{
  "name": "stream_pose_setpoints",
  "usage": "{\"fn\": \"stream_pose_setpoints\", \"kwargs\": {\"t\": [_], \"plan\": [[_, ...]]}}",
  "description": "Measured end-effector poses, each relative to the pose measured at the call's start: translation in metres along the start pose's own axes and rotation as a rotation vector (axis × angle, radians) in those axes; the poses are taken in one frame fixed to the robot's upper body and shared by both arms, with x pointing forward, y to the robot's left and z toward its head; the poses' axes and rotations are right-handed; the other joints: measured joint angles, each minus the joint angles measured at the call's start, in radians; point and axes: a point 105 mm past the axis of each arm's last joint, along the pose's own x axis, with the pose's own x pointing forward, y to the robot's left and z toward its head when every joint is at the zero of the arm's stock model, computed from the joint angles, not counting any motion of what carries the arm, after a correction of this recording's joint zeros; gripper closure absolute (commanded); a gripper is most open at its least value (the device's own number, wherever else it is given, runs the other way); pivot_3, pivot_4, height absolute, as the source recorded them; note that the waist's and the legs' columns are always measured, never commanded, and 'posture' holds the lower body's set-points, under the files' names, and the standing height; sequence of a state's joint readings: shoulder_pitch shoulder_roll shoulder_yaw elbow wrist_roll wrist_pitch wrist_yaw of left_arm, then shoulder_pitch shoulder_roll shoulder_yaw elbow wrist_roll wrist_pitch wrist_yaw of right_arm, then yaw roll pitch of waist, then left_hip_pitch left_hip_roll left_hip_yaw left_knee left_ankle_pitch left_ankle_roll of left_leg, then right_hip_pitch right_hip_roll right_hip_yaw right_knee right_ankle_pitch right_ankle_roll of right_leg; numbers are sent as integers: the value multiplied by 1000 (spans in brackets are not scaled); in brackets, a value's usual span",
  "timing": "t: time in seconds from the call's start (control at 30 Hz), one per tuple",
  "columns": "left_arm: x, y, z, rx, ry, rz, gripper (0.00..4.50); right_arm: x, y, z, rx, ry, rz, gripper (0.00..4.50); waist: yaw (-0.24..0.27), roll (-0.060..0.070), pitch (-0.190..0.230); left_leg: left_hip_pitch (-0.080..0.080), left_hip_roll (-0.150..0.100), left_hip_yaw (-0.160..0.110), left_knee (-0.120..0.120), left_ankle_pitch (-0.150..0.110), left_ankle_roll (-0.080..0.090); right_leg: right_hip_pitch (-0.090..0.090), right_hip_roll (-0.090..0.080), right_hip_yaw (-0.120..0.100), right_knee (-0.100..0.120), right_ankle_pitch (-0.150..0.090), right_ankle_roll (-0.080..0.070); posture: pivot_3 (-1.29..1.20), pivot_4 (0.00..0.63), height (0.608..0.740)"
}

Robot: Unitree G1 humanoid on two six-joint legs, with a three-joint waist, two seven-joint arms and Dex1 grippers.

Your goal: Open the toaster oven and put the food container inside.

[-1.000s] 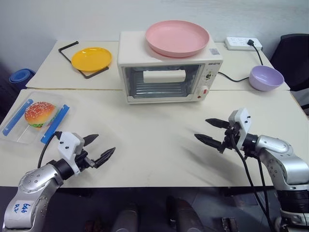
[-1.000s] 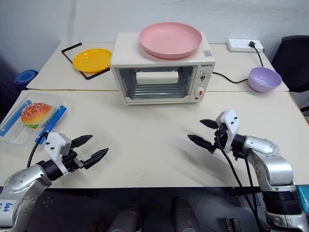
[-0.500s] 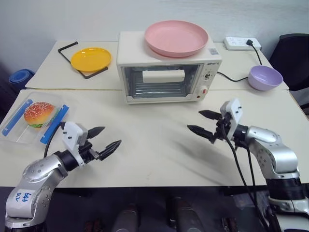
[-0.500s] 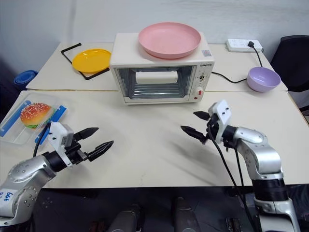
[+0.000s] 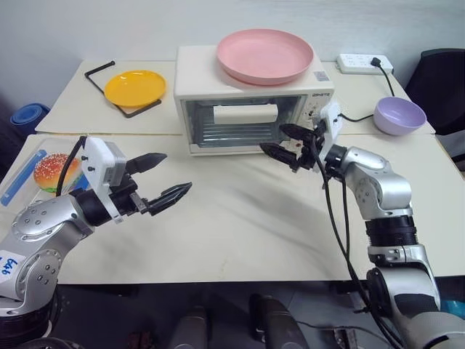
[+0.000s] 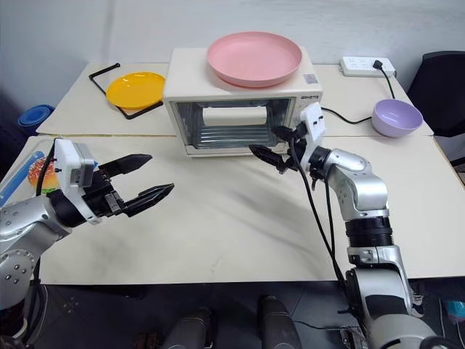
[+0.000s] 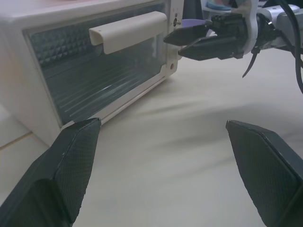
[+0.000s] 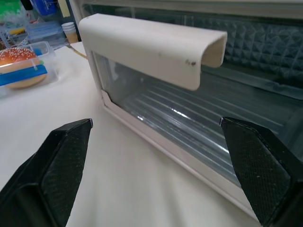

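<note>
toaster oven door closed, right gripper near (spread wide)

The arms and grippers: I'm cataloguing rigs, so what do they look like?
Both arms are rounded silver-grey shells with black joint rings. Each ends in a white boxy block carrying a gripper with two black, pointed fingers whose inner faces show a fine mesh texture: left gripper, right gripper. Black cables loop along each arm, longest on the right arm. The left arm bears a white label with blue handwriting.

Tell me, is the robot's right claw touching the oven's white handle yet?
Apart. In the right wrist view the handle sits beyond the open right gripper, clear space between them.
</note>
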State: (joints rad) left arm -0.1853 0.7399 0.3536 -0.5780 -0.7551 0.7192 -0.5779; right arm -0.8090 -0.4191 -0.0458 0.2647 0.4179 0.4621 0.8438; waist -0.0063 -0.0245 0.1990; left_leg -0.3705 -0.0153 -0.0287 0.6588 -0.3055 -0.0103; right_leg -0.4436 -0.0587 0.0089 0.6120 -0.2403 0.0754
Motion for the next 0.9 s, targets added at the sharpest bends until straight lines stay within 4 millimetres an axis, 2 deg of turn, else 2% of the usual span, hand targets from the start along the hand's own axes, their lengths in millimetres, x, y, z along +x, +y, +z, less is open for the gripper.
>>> {"fn": "stream_pose_setpoints", "kwargs": {"t": [0.2,0.37,0.6,0.7,0.8,0.9], "plan": [[1,4,3,15,-5,35,0,6,3,12,-15,-24,32,7,1,0,0,0,0,0,0,0,0,0,0,0,0,0,0,0,150,740],[3,8,7,30,-19,60,0,4,18,18,-36,-53,100,7,-1,0,0,0,0,0,-1,0,0,0,0,0,0,0,0,0,150,740],[4,23,4,35,-11,115,0,-10,35,6,-4,-38,158,7,-7,0,0,0,0,0,-1,0,0,-1,0,0,1,0,0,0,150,740],[14,43,22,64,-62,163,628,-20,43,-5,0,-19,172,0,-3,0,0,0,0,0,-1,0,0,-1,1,-1,1,0,0,0,150,740],[26,63,41,128,-100,200,1548,-25,51,-18,26,0,191,0,-9,0,0,1,0,1,-1,0,0,-1,1,1,1,0,1,0,150,740],[41,69,42,174,-77,171,2455,-25,56,-23,37,8,202,0,-19,0,0,1,0,2,-1,0,0,-1,1,1,1,0,1,0,150,740]]}}
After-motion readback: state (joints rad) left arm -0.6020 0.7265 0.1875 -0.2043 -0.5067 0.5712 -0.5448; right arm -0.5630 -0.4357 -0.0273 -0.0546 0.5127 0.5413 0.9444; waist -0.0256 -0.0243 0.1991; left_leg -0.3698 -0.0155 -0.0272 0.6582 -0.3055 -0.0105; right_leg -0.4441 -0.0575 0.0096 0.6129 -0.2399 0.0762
